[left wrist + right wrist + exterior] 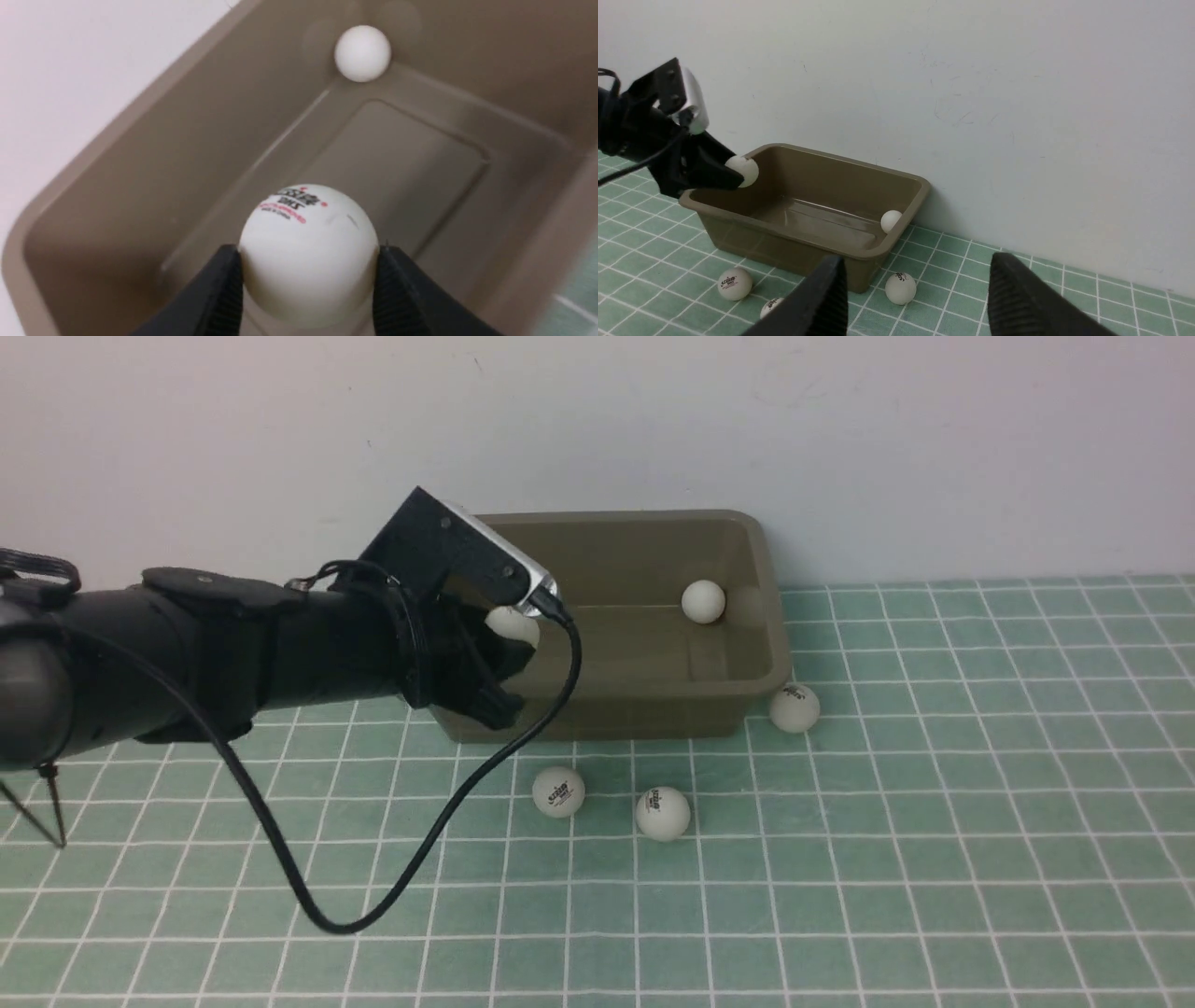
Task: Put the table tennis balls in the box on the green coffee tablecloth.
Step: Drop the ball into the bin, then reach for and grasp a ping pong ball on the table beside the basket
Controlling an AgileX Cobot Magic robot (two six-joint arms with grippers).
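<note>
The olive-brown box stands on the green coffee tablecloth against the wall. One table tennis ball lies in its far right corner. My left gripper is shut on a logo-printed ball, held above the box's left end. Three balls rest on the cloth: two in front of the box and one by its right front corner. My right gripper is open, empty, off to the right, out of the front view.
A pale wall rises right behind the box. The left arm's black cable loops down over the cloth in front of the arm. Open cloth stretches to the right of the box.
</note>
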